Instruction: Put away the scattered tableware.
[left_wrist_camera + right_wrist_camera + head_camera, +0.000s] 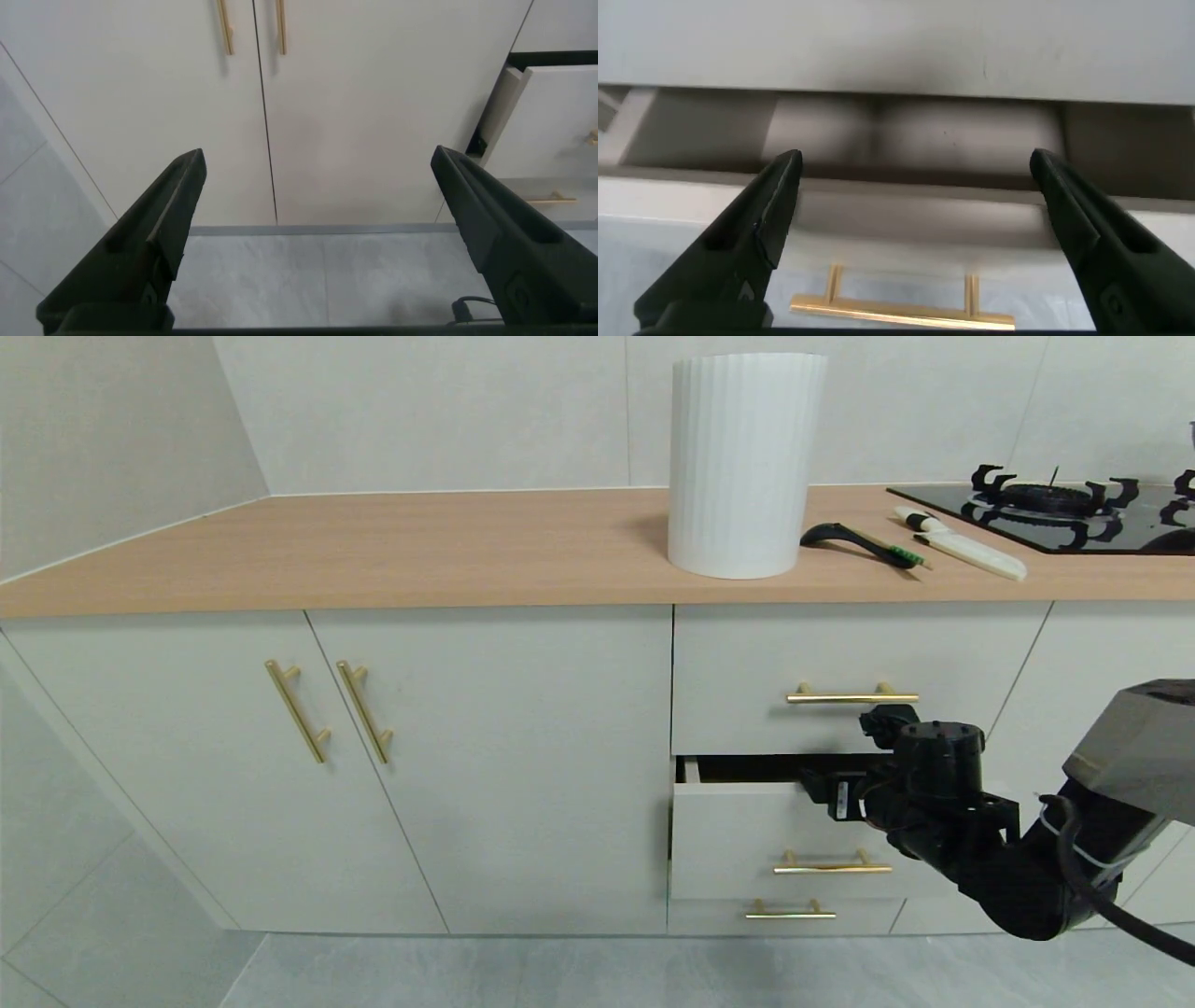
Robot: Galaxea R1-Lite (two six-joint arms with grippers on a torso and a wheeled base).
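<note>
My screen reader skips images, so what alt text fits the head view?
The right gripper sits at the partly open middle drawer under a wooden counter. On it are a white ribbed container, a black utensil and a white knife near the hob.

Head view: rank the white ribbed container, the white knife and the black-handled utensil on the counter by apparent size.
1. white ribbed container, clearly the largest.
2-3. white knife and black-handled utensil: they look about equal in length, too close to rank.
</note>
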